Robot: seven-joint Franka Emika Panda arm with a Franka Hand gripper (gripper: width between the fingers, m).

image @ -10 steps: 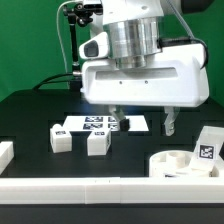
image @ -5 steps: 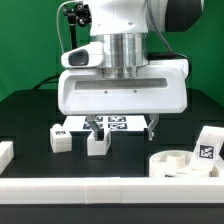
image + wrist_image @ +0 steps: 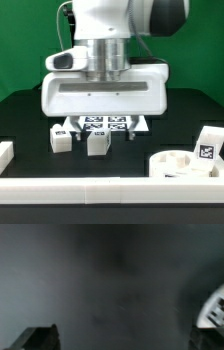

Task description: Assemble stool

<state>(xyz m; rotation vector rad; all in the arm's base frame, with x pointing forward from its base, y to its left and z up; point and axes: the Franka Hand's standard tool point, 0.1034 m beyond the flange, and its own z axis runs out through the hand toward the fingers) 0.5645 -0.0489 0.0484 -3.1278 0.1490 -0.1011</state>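
Two white blocky stool legs (image 3: 61,139) (image 3: 98,143) lie side by side on the black table, left of centre in the exterior view. The round white seat (image 3: 180,163) lies at the front right, with the third leg (image 3: 207,143) leaning tilted on its right side. My gripper (image 3: 100,128) hangs low over the table behind the two legs, its fingers (image 3: 133,130) spread wide and empty. The wrist view is blurred: it shows dark table, my gripper (image 3: 125,341) with dark fingertips (image 3: 40,338) at the picture's edges, and a white blur (image 3: 212,309).
The marker board (image 3: 108,123) lies flat behind the two legs, partly hidden by my gripper. A long white rail (image 3: 90,188) runs along the front edge. A short white rail piece (image 3: 5,153) sits at the exterior view's left.
My gripper has moved steadily toward the exterior view's left, from over the marker board's right end to behind the two legs. The parts have not moved.
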